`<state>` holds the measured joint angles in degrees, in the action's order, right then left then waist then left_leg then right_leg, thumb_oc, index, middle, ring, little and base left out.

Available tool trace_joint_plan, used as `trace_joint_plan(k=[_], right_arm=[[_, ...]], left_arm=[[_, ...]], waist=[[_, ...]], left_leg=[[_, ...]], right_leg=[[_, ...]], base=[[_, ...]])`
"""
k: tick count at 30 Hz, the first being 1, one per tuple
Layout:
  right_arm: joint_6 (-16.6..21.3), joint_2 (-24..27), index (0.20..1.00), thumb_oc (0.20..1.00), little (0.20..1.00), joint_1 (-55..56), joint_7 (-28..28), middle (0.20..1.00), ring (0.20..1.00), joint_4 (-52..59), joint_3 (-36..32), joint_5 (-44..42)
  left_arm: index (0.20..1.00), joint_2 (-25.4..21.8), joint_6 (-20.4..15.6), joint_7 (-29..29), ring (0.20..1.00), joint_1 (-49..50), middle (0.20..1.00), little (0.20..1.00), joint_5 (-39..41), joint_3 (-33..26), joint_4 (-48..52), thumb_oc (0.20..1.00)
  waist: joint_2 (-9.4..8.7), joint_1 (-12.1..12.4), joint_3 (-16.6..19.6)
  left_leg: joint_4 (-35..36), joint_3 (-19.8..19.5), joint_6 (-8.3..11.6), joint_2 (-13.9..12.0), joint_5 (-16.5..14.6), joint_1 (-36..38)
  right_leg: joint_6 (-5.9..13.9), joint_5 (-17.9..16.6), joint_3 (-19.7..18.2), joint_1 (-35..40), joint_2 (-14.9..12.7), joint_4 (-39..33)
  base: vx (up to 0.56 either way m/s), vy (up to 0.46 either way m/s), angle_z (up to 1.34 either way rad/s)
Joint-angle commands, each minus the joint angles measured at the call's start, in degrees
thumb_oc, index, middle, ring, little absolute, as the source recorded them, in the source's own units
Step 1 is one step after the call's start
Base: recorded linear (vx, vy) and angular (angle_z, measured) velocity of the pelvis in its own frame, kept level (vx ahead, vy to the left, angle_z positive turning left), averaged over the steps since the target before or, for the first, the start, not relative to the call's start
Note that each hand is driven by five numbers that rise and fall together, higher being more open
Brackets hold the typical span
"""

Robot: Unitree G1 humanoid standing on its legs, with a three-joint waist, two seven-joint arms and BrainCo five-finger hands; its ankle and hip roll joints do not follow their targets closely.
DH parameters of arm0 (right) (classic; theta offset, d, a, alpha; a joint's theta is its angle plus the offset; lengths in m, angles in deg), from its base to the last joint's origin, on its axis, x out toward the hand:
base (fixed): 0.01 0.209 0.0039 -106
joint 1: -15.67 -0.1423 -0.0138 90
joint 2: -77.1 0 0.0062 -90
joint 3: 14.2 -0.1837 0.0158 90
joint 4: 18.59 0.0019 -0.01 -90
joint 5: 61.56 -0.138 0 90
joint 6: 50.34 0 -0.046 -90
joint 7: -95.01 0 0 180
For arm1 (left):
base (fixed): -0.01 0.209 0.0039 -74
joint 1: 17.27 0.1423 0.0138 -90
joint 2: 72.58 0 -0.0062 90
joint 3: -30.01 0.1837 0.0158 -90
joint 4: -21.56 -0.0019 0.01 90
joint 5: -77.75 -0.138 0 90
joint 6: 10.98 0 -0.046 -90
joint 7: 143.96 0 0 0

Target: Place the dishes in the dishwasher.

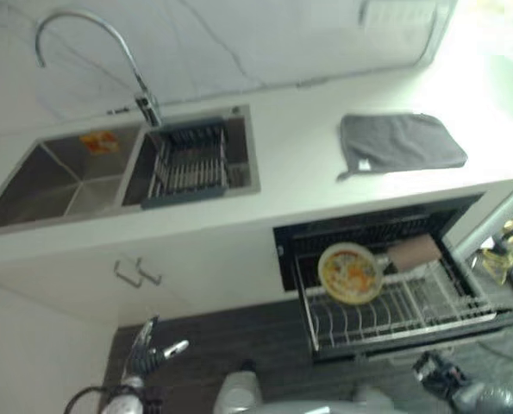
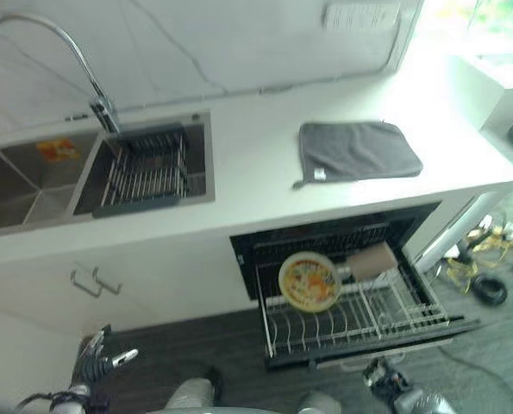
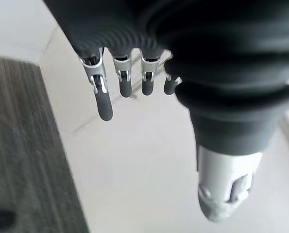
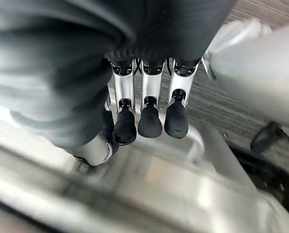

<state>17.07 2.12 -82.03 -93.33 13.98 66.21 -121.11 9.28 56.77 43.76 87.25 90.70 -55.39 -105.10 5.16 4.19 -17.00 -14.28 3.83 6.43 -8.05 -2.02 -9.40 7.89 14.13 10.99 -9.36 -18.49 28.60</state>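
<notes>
Already one yellow plate (image 1: 351, 272) stands on edge in the pulled-out dishwasher rack (image 1: 411, 315), with one brownish dish (image 1: 414, 251) just beside it. Both look rigid, smooth and breakable, best taken by the rim. The left hand (image 1: 147, 349) is open, holding nothing; the right hand (image 4: 149, 116) is closed at the rack's front edge.

A sink (image 1: 58, 177) sits in the bench (image 1: 299, 172) at left, a rack (image 1: 187, 162) in its right basin below the tap (image 1: 84, 34). A cloth (image 1: 400, 142) lies on the bench at right. Under it, the pulled-out dishwasher rack (image 1: 403, 315) holds a plate (image 1: 351, 272) upright.
</notes>
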Motion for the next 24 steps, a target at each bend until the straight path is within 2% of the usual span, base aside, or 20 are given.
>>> trace_joint_plan(k=[1, 6, 7, 11, 15, 19, 21, 24], right_arm=[[0.69, -2.51, 0.200, 0.200, 0.200, -10.95, 0.12, 0.200, 0.200, 2.46, -0.66, -0.20], [1.32, 1.40, 0.200, 0.200, 0.200, -17.05, 0.62, 0.200, 0.200, 2.26, -0.08, -0.66], [1.28, 4.45, 0.200, 0.200, 0.200, -21.55, 0.08, 0.200, 0.200, 0.71, 0.06, 0.69], [0.57, 9.12, 0.200, 0.200, 0.200, -28.61, 0.04, 0.200, 0.200, -1.29, 0.75, 2.83], [1.49, 13.42, 0.200, 0.200, 0.200, -35.05, 0.00, 0.200, 0.200, -3.09, 2.79, 5.34], [2.21, 17.80, 0.200, 0.200, 0.200, -43.38, 0.17, 0.200, 0.200, -5.01, 6.37, 9.29], [2.72, 21.57, 0.200, 0.200, 0.200, -49.69, 0.48, 0.200, 0.200, -7.25, 10.14, 12.20], [3.76, 24.43, 0.200, 0.200, 0.200, -54.52, 1.57, 0.200, 0.200, -8.71, 12.55, 13.98]], left_arm=[[1.000, -3.37, 0.32, 2.91, 1.000, -0.31, 1.000, 1.000, 3.59, -0.07, 4.79, 1.000], [1.000, -4.30, 0.28, 3.21, 1.000, -0.92, 1.000, 1.000, 5.72, -0.05, 6.77, 1.000], [1.000, -4.97, 0.46, 2.90, 1.000, -1.29, 1.000, 1.000, 6.96, 0.16, 7.98, 1.000], [1.000, -5.18, 0.59, 2.02, 1.000, -0.92, 1.000, 1.000, 7.32, 0.00, 9.05, 1.000], [1.000, -5.37, 0.71, 1.83, 1.000, -0.50, 1.000, 1.000, 9.31, -0.26, 8.60, 1.000], [1.000, -5.41, 0.56, -0.58, 1.000, 0.49, 1.000, 1.000, 9.95, -2.22, 6.27, 1.000], [1.000, -5.95, 0.94, -2.62, 1.000, 1.55, 1.000, 1.000, 9.65, -3.74, 5.01, 1.000], [1.000, -6.50, 0.66, -3.98, 1.000, 2.63, 1.000, 1.000, 9.68, -4.90, 3.65, 1.000]], waist=[[-1.43, 3.14, -0.10], [-0.01, 4.92, -2.31], [1.00, 6.00, -3.36], [2.74, 7.37, -4.20], [4.34, 8.46, -4.46], [5.03, 10.63, -4.16], [5.22, 12.86, -3.45], [5.39, 14.87, -2.91]], left_leg=[[-8.38, -3.28, 0.22, -4.40, -8.84, 0.10], [-11.46, -4.65, 0.26, -3.22, -9.18, -5.62], [-11.69, -5.21, 0.43, -2.62, -8.59, -7.82], [-11.55, -5.45, 0.41, -1.83, -7.56, -10.46], [-10.48, -5.52, 0.53, -1.06, -6.47, -11.47], [-9.05, -6.40, 0.84, -0.43, -4.64, -12.69], [-6.26, -7.48, 0.86, 0.03, -2.25, -12.94], [-3.78, -9.14, 1.08, 0.68, -0.14, -12.65]], right_leg=[[-0.23, -3.42, -0.36, 1.85, -3.03, -3.97], [0.11, -3.19, -1.11, -3.64, -4.83, -0.14], [0.41, -3.73, -1.09, -5.92, -5.77, 0.39], [0.68, -3.65, -1.52, -9.33, -6.88, 2.16], [0.70, -2.21, -1.82, -11.07, -7.65, 4.23], [0.38, -0.64, -0.98, -12.29, -8.40, 6.30], [-0.15, 0.47, 0.69, -12.12, -8.48, 6.94], [-0.80, 1.84, 2.50, -11.03, -8.15, 7.68]], base=[[-0.08, 0.065, -0.08], [-0.15, 0.038, 0.12], [-0.15, 0.048, 0.23], [-0.12, 0.089, 0.11], [-0.02, 0.093, 0.10], [0.02, 0.048, 0.16], [0.07, -0.011, 0.21], [0.11, -0.074, 0.38]])
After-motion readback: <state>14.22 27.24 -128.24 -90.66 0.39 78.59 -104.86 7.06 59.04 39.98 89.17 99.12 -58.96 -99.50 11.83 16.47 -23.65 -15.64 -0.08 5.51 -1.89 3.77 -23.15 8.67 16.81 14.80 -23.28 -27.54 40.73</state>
